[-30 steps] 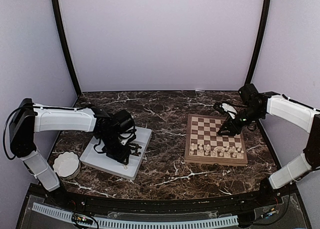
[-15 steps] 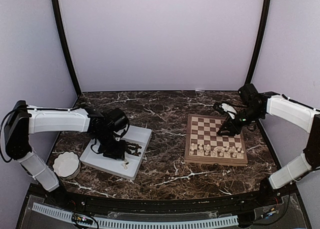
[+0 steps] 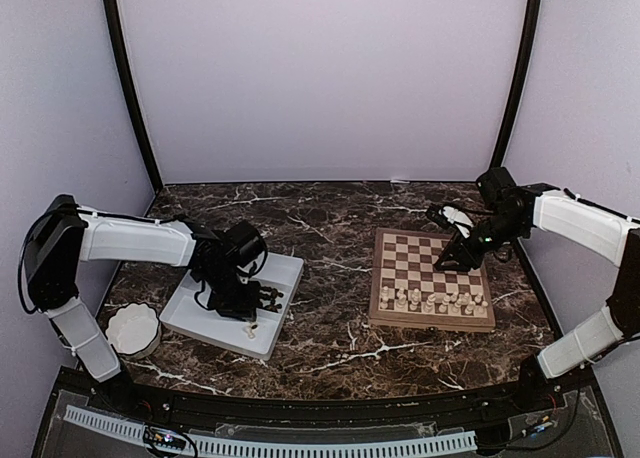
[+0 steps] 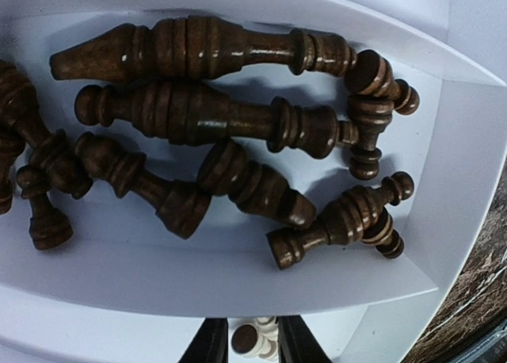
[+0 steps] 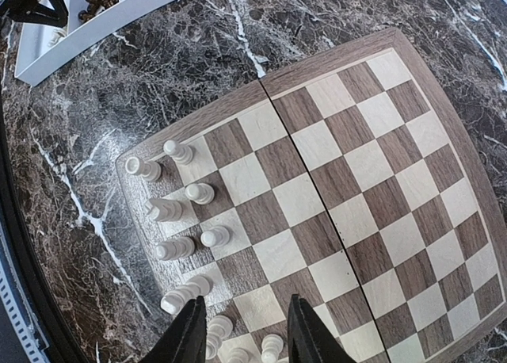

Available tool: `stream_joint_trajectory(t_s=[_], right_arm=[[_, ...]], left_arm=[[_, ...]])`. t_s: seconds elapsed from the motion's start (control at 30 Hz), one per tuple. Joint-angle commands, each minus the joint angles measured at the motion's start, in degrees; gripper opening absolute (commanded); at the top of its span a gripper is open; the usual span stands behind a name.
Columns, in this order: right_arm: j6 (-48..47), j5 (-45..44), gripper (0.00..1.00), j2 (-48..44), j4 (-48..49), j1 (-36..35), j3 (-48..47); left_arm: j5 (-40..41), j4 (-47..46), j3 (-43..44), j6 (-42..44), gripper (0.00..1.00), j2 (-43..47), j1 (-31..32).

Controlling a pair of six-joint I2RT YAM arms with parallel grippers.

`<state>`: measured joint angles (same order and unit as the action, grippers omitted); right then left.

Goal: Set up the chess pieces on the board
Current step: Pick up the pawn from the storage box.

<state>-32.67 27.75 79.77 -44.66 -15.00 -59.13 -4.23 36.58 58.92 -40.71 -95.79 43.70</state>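
Several dark brown chess pieces (image 4: pixel 206 117) lie in a heap in the white tray (image 4: pixel 463 181). My left gripper (image 4: pixel 247 341) is low in that tray (image 3: pixel 288 270), part open by a cream chess piece (image 4: pixel 253 339), holding nothing. In the top view this gripper (image 3: pixel 240 300) is over the tray's middle. The board (image 3: pixel 440 253) lies at the right, with cream pieces (image 3: pixel 430 300) in its two near rows. My right gripper (image 5: pixel 242 331) hangs open above the board (image 5: pixel 356 189), with nothing between its fingers, beside the cream pieces (image 5: pixel 198 192).
A white scalloped bowl (image 3: pixel 132 330) stands left of the tray near the table's front. A lone cream piece (image 3: pixel 252 329) lies at the tray's near end. Dark marble table (image 3: pixel 340 228) stretches between tray and board.
My left arm shifted slightly over the tray and its jaws narrowed. The right arm has not moved.
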Motion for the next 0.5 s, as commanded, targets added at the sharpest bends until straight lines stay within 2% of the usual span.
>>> stream_joint_trajectory(t_s=[0.0, 0.17, 0.47], right_arm=[[0.10, -0.26, 0.36, -0.63, 1.63, -0.37, 0.44], [0.14, -0.07, 0.36, -0.28, 2.04, -0.39, 0.68], [0.06, 0.39, 0.36, 0.55, 2.03, -0.38, 0.37]], left_arm=[[-1.66, -0.63, 0.70, -0.52, 0.24, -0.79, -0.03], [-2.06, -0.80, -0.72, -0.80, 0.23, -0.56, -0.10], [-2.33, 1.98, -1.11, -1.48, 0.29, -0.50, 1.46]])
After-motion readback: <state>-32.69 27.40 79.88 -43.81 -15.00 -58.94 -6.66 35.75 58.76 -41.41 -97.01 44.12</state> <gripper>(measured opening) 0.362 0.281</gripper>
